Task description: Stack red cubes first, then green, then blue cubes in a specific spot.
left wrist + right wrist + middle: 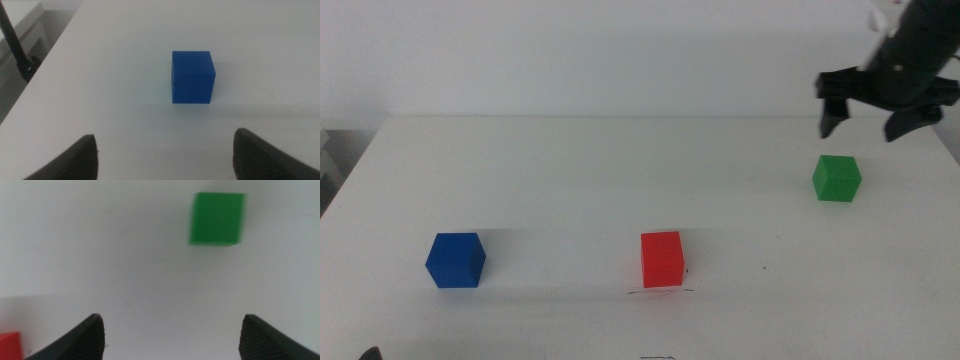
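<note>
Matte red cube (pixel 662 259), green cube (pixel 836 179), dark blue cube (pixel 455 260), on a seemingly plain white table (pixel 570 180).

Count on my table (pixel 570 170): three cubes, two grippers.

One red cube (pixel 662 259), one green cube (pixel 836 178), one blue cube (pixel 455 260). Two thin pen strokes (pixel 660 292) on the surface. My right gripper (pixel 873 118) shows in full; of my left gripper (pixel 165 155) I count two jaw tips.
</note>
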Available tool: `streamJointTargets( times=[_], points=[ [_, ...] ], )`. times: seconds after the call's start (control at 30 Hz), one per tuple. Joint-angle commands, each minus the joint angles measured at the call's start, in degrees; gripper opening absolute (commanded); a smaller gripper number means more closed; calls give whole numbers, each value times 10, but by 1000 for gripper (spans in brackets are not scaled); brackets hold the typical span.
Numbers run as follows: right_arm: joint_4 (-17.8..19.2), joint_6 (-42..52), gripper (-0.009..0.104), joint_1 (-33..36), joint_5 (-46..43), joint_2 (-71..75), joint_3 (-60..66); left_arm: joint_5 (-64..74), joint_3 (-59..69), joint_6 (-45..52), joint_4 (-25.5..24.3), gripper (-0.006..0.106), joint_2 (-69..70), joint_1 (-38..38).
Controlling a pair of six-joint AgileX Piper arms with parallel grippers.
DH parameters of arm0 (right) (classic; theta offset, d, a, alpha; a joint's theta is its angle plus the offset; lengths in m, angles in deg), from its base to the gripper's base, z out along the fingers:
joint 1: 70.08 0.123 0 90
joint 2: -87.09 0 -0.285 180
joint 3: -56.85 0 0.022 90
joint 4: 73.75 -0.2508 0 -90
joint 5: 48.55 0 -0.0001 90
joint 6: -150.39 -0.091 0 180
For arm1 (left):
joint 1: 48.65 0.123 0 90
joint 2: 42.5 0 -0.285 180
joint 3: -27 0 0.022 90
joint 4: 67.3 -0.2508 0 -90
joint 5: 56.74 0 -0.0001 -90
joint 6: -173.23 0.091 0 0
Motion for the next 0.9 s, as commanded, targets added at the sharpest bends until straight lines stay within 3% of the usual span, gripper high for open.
streamJointTargets(
  times=[0.0, 0.37, 0.73, 0.87],
  points=[
    [7, 27, 82, -28, -30, 23, -12, -44, -1, -1, 8, 91, 15, -2],
    [-8, 62, 82, -60, -111, -25, -20, -44, -1, -1, 8, 91, 15, -2],
    [-5, 77, 81, -63, -124, -113, -67, -44, -1, -1, 8, 91, 15, -2],
    [13, 79, 81, -63, -129, -131, -68, -44, -1, -1, 8, 91, 15, -2]
  ],
)
